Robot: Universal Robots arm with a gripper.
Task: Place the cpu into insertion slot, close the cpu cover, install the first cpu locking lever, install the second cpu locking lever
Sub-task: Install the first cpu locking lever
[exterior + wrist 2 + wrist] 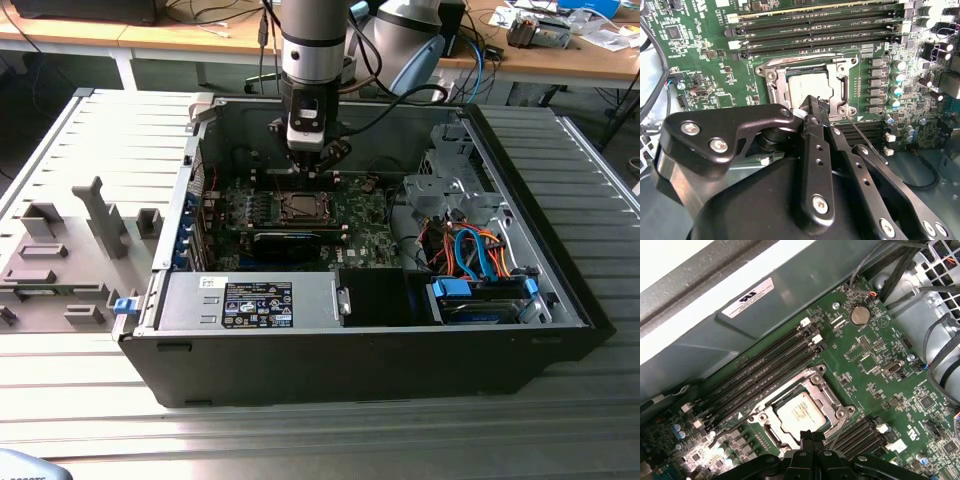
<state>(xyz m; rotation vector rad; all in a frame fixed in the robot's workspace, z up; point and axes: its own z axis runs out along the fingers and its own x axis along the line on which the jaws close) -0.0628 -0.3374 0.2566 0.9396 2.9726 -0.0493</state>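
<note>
While the arm reaches down into the open computer case [500,330] on the ribbed bench [60,420], the hand [305,165] hangs just above the insertion slot [300,208], and that is the relation that counts: the socket lies straight below the fingertips, not off to a side. In both wrist views the cpu [801,414] already lies flat in the slot, its pale square face showing through the window of the cpu cover [821,390], which looks to be lying down over it. The fingers [816,107] come together to a single narrow tip with no gap and nothing between them, so I take the hand as closed and empty, poised at the socket's edge. One thin locking lever [867,140] runs slantwise away from the socket beside the fingertip and appears unlatched. Around the slot the room is tight: memory slots [765,367] run close along one side, a black card [285,243] close on the other.
</note>
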